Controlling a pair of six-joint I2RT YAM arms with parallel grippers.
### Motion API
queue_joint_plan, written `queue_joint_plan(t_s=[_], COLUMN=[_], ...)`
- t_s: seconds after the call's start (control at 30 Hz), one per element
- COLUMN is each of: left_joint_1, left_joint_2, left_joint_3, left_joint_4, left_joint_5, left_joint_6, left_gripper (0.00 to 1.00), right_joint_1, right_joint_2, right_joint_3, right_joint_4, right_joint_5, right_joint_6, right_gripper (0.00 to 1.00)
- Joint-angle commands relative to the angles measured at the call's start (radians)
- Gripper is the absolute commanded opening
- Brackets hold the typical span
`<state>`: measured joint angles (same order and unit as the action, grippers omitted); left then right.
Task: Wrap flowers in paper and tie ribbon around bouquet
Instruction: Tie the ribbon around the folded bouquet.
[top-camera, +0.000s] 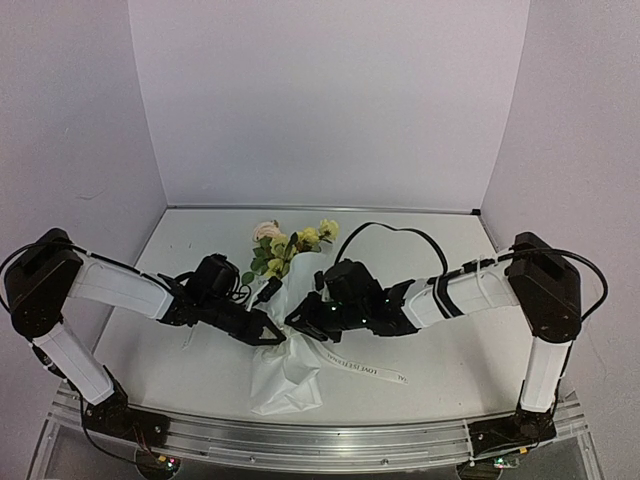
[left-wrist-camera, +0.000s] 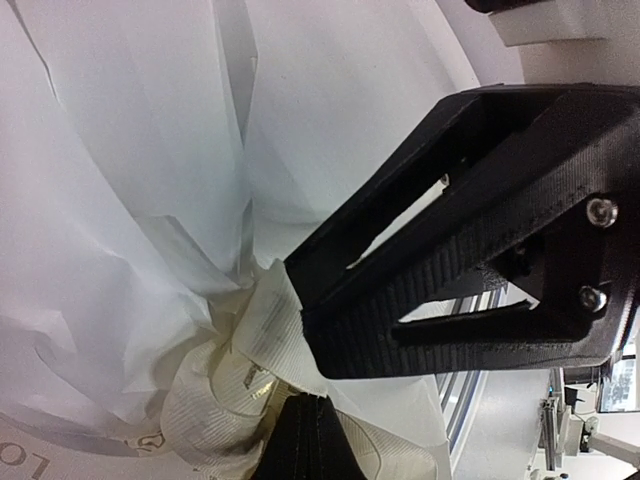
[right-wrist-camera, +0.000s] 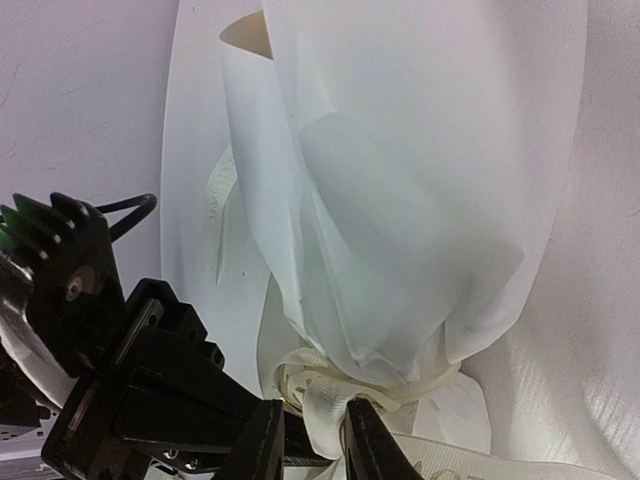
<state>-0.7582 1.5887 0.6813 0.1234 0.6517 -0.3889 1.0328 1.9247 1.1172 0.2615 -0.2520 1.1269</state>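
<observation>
Nearest in the top view, a metal rail (top-camera: 320, 440) runs along the table's (top-camera: 200, 250) front edge, with both arm bases bolted to it. Just beyond lies the bouquet (top-camera: 287, 372), its wide crumpled paper (right-wrist-camera: 400, 200) end flaring toward the rail and its head pointing away. A loose tail of the ribbon (top-camera: 372, 372), printed with faint letters, trails off to the right across the bare tabletop.

At the cone's pinched waist the ribbon is wound round the gathered paper, and both arms meet there, each stretched low and inward from its own side. The left gripper (left-wrist-camera: 300, 305) comes in from the left with its fingers pressed together on a fold of ribbon right at the knot. The right gripper (right-wrist-camera: 318, 425) faces it from the other side, almost touching it. Its fingers stand only narrowly apart, with a band of ribbon squeezed between them. The two sets of black fingers crowd the waist, so the knot shows clearly only in the wrist views.

Farther on, the flowers (top-camera: 288, 245) — yellow blossoms, a pale rose, green leaves — stick out of the cone onto the table. A black cable (top-camera: 390, 232) arcs above the table behind the right arm.
</observation>
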Motion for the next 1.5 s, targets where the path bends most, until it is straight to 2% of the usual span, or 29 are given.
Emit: queue_joint_plan(t_s=[0.0, 0.23, 0.53, 0.7, 0.87, 1.27, 1.47], left_joint_1=[-0.001, -0.001, 0.0, 0.002, 0.002, -0.007, -0.035], left_joint_2=[-0.032, -0.071, -0.177, -0.191, -0.108, -0.041, -0.079], left_joint_3=[0.039, 0.041, 0.041, 0.076, 0.142, 0.2, 0.232], left_joint_4=[-0.011, -0.014, -0.021, -0.099, -0.219, -0.316, -0.331], left_joint_5=[-0.008, -0.037, -0.081, -0.169, -0.157, -0.176, -0.258], left_joint_6=[0.019, 0.004, -0.017, 0.015, 0.072, 0.125, 0.142], left_gripper=[0.02, 0.08, 0.23, 0.23, 0.23, 0.33, 0.33], right_joint_1=[0.004, 0.012, 0.021, 0.024, 0.026, 0.027, 0.027], right_joint_2=[-0.014, -0.015, -0.019, -0.021, -0.023, -0.026, -0.021], right_joint_3=[-0.017, -0.014, -0.016, -0.024, -0.032, -0.043, -0.035], right_joint_4=[0.004, 0.0, -0.01, -0.011, -0.011, -0.005, -0.004], right_joint_5=[0.015, 0.018, 0.034, 0.041, 0.049, 0.062, 0.055], right_joint_6=[-0.003, -0.016, -0.028, -0.026, -0.025, -0.013, -0.012], right_gripper=[0.18, 0.0, 0.0, 0.0, 0.0, 0.0, 0.0])
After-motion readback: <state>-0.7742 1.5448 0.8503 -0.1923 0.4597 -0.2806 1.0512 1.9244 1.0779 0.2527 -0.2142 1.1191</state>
